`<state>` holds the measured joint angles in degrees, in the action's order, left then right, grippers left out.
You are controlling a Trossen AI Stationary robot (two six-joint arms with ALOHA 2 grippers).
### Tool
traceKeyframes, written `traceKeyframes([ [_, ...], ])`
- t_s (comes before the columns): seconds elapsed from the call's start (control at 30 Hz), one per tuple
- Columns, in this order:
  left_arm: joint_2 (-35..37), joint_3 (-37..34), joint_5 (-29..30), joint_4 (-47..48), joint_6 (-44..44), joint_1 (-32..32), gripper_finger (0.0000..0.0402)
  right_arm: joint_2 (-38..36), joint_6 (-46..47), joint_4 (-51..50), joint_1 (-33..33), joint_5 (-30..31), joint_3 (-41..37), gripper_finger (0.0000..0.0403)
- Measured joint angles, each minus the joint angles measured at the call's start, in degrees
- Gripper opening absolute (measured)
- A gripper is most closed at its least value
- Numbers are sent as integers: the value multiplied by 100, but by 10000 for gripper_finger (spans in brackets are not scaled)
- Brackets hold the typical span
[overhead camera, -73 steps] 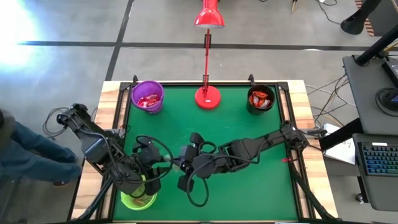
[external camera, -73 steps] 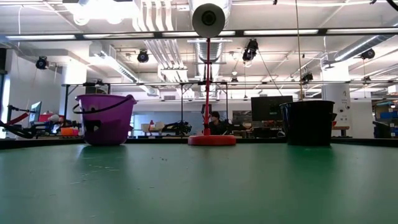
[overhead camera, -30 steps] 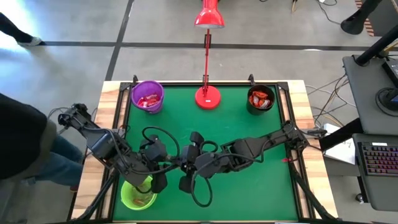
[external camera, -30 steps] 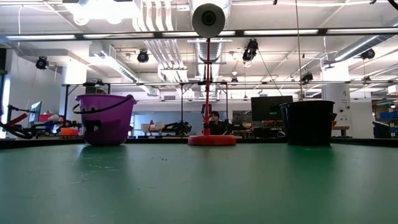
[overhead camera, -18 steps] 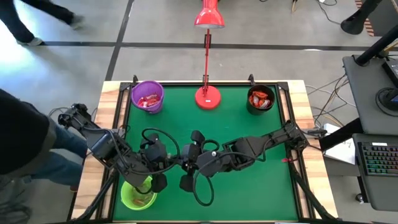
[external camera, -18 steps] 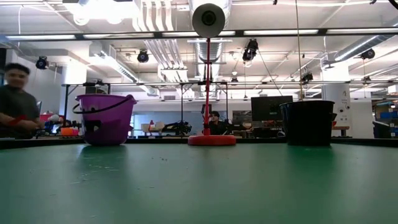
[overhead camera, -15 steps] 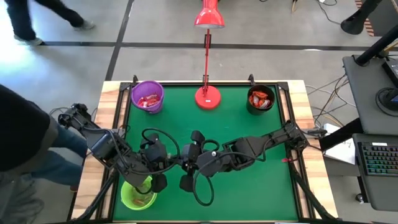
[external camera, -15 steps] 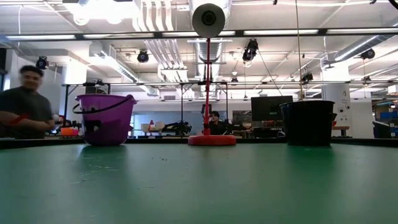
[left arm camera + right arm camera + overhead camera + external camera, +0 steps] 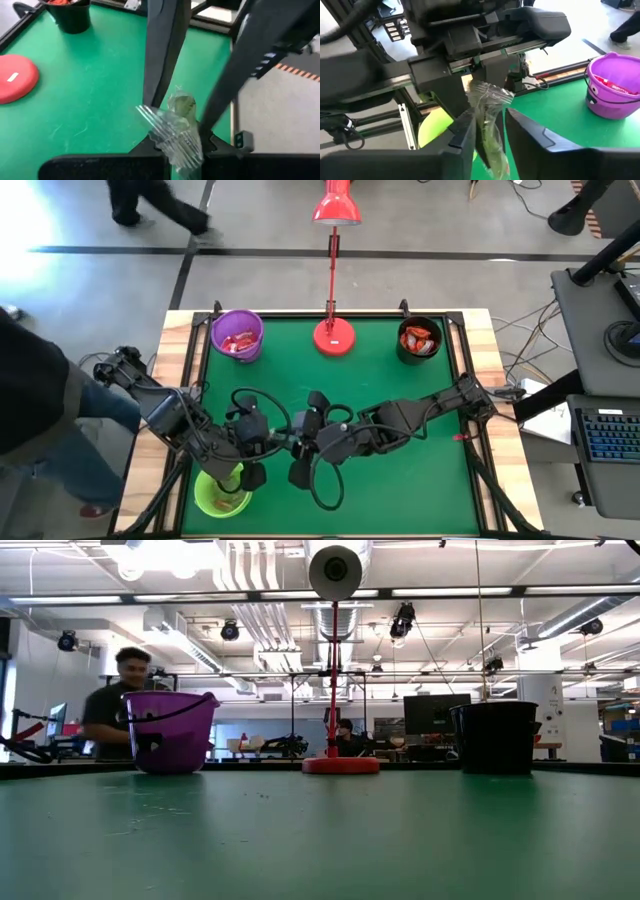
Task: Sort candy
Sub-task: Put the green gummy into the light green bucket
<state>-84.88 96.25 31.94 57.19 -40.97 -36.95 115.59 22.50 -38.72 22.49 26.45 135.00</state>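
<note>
High view first: both arms meet over the green table (image 9: 440,480), on the near side of the red lamp base (image 9: 334,336) and well apart from it. The left gripper (image 9: 281,446) and the right gripper (image 9: 297,448) point at each other, tips almost touching, just beside the lime green cup (image 9: 222,492) that stands at the table's near left edge. In the left wrist view, a clear-wrapped candy (image 9: 175,131) sits pinched between that gripper's closed fingers (image 9: 162,60). In the right wrist view, the same clear wrapper (image 9: 489,122) stands between the right gripper's own fingers (image 9: 464,131), which are parted narrowly on either side of it; whether they press on it I cannot tell.

To either side of the lamp base, along the far edge, stand a purple bucket (image 9: 237,335) and a black bucket (image 9: 419,340), both holding red candy (image 9: 238,342). The felt between the lamp base and the arms lies open. A person (image 9: 120,705) passes behind the purple bucket.
</note>
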Motion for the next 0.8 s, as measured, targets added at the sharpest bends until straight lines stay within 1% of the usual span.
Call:
traceKeyframes([
  [0.13,0,0,-195,423,-78,0,1,-23,-11,-119,-1,8,0,127],
  [0.33,15,0,-927,1146,-473,-77,1,-186,65,-682,17,7,0,156],
  [0.47,16,-18,-1634,1667,-683,-227,1,-270,271,-1125,84,4,2,161],
  [0.63,20,-119,-2272,2262,-978,-558,1,-278,636,-1695,169,-8,2,157],
  [0.73,22,-301,-2497,2313,-1218,-797,1,-253,840,-1961,189,0,2,153],
  [0.8,24,-517,-2506,2184,-1416,-967,1,-243,1009,-2114,202,1,-2,151],
])
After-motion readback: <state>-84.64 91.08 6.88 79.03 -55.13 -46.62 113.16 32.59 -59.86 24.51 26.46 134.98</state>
